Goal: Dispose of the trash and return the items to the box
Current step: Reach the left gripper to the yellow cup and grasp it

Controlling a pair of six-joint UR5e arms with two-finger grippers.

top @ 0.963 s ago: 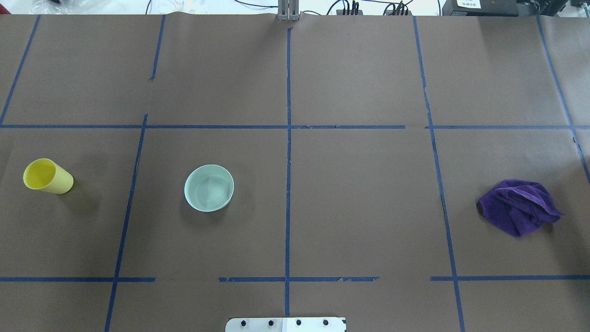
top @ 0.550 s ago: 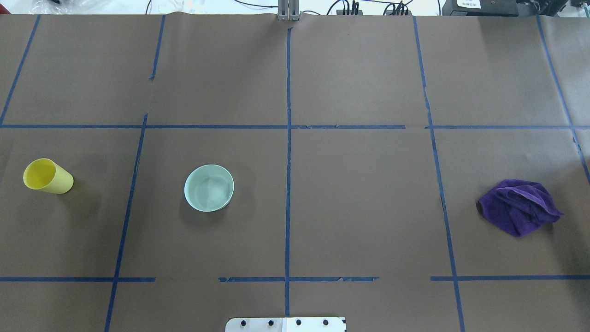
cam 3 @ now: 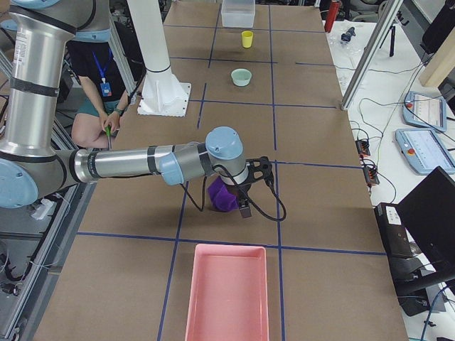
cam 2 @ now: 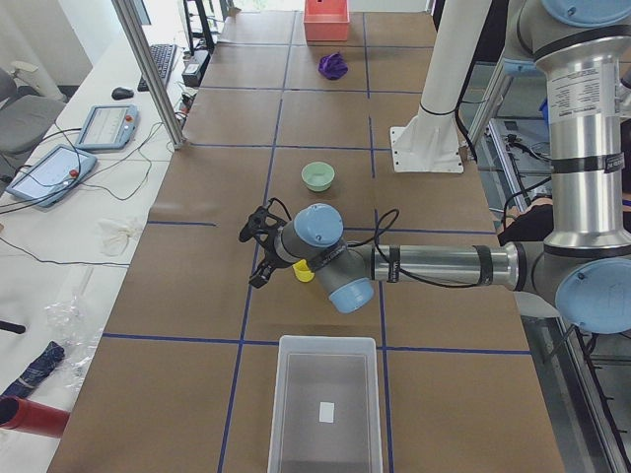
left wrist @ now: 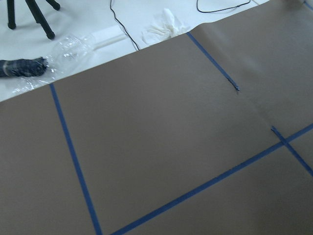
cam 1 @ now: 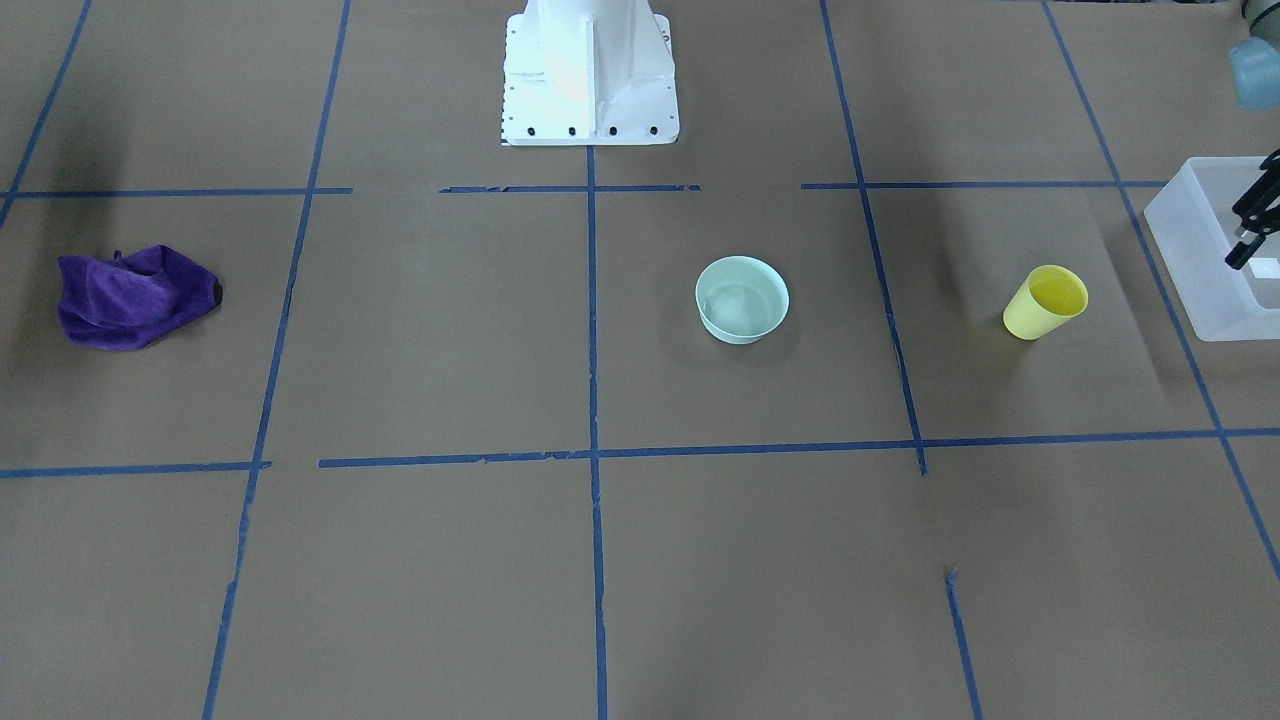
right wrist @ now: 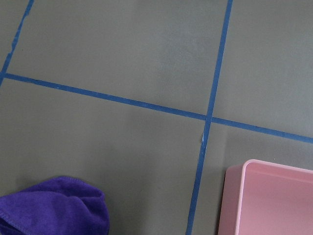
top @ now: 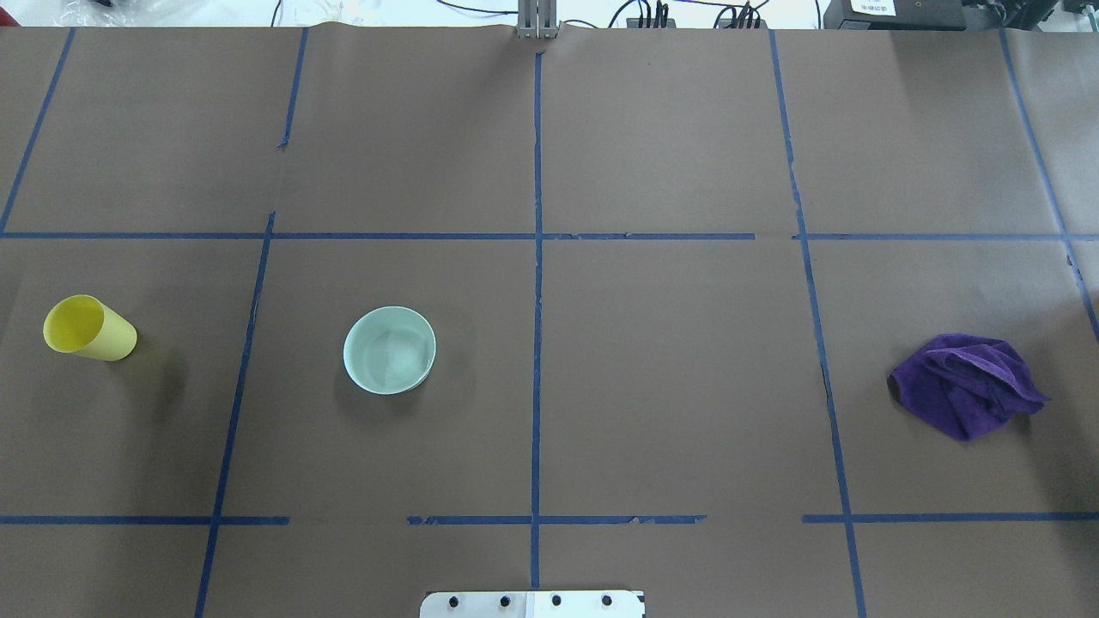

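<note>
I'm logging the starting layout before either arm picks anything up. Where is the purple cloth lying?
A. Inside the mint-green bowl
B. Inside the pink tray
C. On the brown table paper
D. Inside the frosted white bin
C: the purple cloth sits crumpled on the bare brown paper, apart from the pink tray, and neither the frosted bin nor the mint-green bowl has it inside.

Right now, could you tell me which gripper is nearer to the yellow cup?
Left. The left gripper hovers near the yellow cup; the right gripper is far away, by the purple cloth.
</note>
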